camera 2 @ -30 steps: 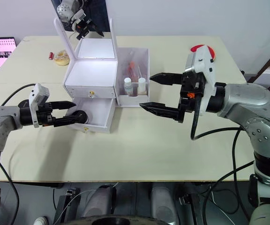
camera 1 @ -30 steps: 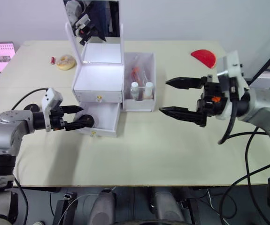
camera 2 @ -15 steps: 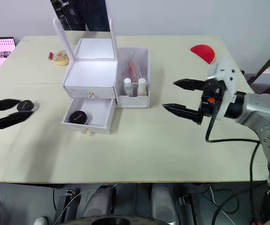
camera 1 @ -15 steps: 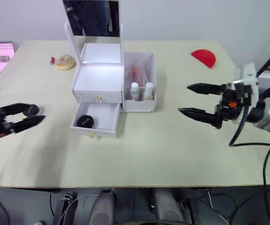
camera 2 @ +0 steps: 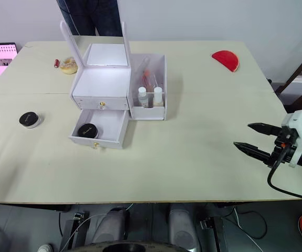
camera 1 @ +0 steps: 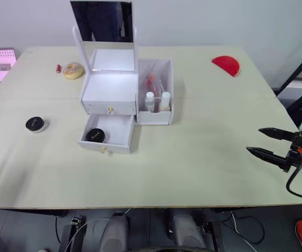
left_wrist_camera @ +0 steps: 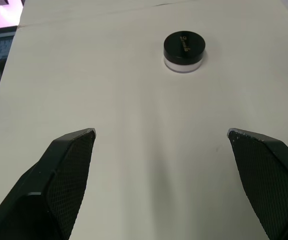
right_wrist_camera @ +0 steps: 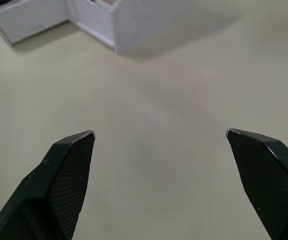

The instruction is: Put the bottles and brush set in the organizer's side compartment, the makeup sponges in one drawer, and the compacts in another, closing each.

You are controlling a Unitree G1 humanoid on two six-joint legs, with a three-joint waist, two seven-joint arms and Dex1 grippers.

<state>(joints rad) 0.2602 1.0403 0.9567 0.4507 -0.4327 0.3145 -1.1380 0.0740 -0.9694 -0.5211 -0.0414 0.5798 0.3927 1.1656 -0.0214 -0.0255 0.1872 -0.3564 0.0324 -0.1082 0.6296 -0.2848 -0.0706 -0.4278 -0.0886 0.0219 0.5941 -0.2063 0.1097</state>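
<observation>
The broad pale beige table carries everything. Toward its far left-centre stands the white plastic cosmetic organizer with its tall upright mirror at the back. Its upper gold-knobbed drawer is shut; the lower drawer is pulled out toward the near side. On the organizer's right is its deep white side compartment, holding the two small white-capped bottles upright at the near end and the clear pouch of pink-handled brushes leaning behind them.

One small round black-lidded compact lies in the left part of the open lower drawer. The second black-lidded compact sits on the bare table well to the left of the organizer.

A red half-round case lies at the far right. A round yellowish disc and a tiny red item lie at the far left.

The right gripper hovers at the near right edge, fingers spread wide and empty. The left gripper is likewise spread apart and empty, with the loose compact ahead of it.
</observation>
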